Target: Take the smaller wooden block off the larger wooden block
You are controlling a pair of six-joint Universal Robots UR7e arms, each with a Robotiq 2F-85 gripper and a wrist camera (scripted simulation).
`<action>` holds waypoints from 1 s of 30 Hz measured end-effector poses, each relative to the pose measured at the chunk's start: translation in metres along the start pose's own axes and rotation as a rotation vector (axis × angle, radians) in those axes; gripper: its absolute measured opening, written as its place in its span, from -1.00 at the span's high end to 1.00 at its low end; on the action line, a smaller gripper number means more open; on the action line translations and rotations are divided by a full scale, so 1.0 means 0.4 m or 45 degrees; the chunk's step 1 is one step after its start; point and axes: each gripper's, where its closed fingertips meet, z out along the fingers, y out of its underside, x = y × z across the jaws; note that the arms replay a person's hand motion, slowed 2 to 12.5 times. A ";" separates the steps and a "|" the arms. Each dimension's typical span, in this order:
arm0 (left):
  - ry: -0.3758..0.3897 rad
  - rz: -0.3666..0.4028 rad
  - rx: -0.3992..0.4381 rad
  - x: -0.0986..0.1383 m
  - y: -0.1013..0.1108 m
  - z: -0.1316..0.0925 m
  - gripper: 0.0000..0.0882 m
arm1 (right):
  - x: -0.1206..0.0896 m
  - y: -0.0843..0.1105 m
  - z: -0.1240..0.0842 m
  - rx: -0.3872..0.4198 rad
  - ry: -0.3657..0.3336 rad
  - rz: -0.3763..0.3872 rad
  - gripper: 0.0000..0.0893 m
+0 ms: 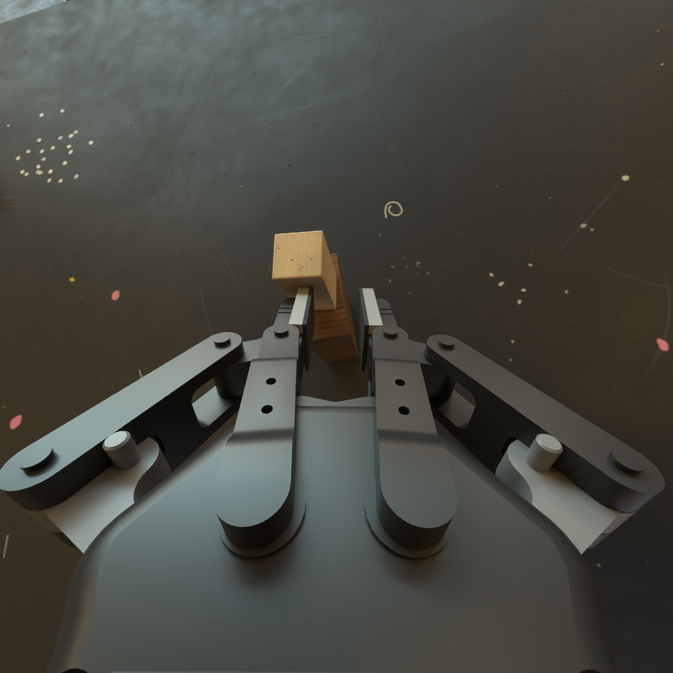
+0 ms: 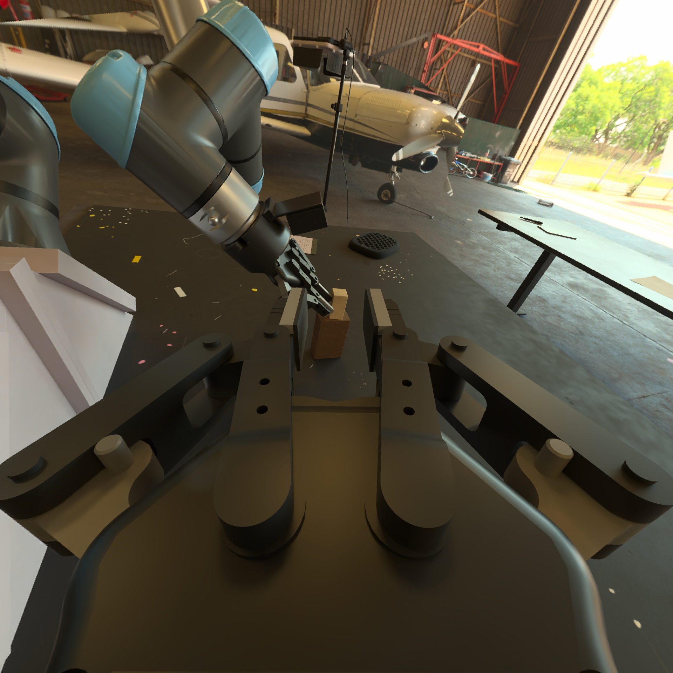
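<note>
The smaller, light wooden block (image 1: 298, 258) stands on top of the larger, darker wooden block (image 1: 337, 327) on the dark table (image 1: 473, 145). My left gripper (image 1: 335, 306) is open above them; its left fingertip (image 1: 300, 307) touches the small block's near side, and the large block shows in the gap between its fingers. In the right wrist view, my right gripper (image 2: 335, 309) is open and empty, low over the table. The large block (image 2: 329, 338) shows between its fingers, with the small block (image 2: 340, 302) on top. The left gripper (image 2: 324, 307) reaches in from the upper left.
The left arm (image 2: 182, 127) slants over the table from the upper left. A white box (image 2: 54, 309) stands at the left. A black mesh pad (image 2: 375, 244) and a small card (image 2: 304, 244) lie at the table's far side. A black stand (image 2: 335, 127) rises behind them.
</note>
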 end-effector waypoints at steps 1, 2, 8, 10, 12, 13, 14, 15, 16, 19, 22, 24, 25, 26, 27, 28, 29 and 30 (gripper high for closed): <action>-0.009 0.004 0.000 -0.003 0.001 0.000 0.57 | 0.000 0.000 0.000 0.000 0.000 0.000 0.37; -0.018 0.007 -0.002 -0.006 0.001 0.000 0.58 | 0.000 0.000 0.000 0.000 0.000 -0.001 0.37; -0.046 0.022 -0.016 -0.018 0.005 -0.004 0.60 | -0.001 -0.002 -0.001 0.001 0.000 -0.004 0.37; -0.046 0.019 -0.007 -0.020 0.001 -0.008 0.60 | -0.001 -0.002 -0.001 0.001 0.001 -0.005 0.37; -0.044 0.010 0.017 -0.020 -0.007 -0.014 0.59 | 0.000 -0.002 -0.002 0.000 0.003 -0.006 0.37; -0.042 0.003 0.036 -0.020 -0.013 -0.017 0.57 | 0.000 -0.002 -0.003 -0.001 0.004 -0.007 0.37; -0.038 -0.004 0.055 -0.019 -0.020 -0.021 0.55 | 0.001 -0.002 -0.003 -0.001 0.005 -0.008 0.37; -0.032 -0.011 0.073 -0.017 -0.026 -0.025 0.47 | 0.002 -0.002 -0.004 -0.002 0.007 -0.009 0.37; -0.024 -0.019 0.091 -0.014 -0.033 -0.030 0.41 | 0.003 -0.002 -0.004 -0.002 0.009 -0.010 0.37; -0.008 -0.043 0.126 -0.008 -0.048 -0.041 0.16 | 0.005 -0.002 -0.006 -0.002 0.015 -0.011 0.37; -0.021 -0.051 0.132 -0.011 -0.054 -0.044 0.00 | 0.008 -0.003 -0.008 -0.001 0.019 -0.010 0.37; -0.037 -0.051 0.118 -0.017 -0.054 -0.039 -0.05 | 0.010 -0.003 -0.009 0.001 0.021 -0.008 0.37; -0.045 -0.051 0.106 -0.019 -0.053 -0.035 -0.09 | 0.011 -0.003 -0.010 0.003 0.022 -0.006 0.37; -0.049 -0.052 0.090 -0.021 -0.052 -0.029 -0.13 | 0.012 -0.004 -0.011 0.004 0.023 -0.005 0.37; -0.047 -0.055 0.070 -0.020 -0.050 -0.024 -0.22 | 0.013 -0.004 -0.011 0.006 0.023 -0.004 0.37; -0.041 -0.060 0.047 -0.018 -0.047 -0.018 -0.30 | 0.013 -0.004 -0.012 0.007 0.023 -0.003 0.37; -0.034 -0.063 0.022 -0.015 -0.043 -0.012 -0.40 | 0.014 -0.005 -0.012 0.008 0.024 -0.002 0.37; -0.028 -0.066 -0.003 -0.012 -0.040 -0.007 -0.43 | 0.014 -0.005 -0.013 0.009 0.024 -0.001 0.37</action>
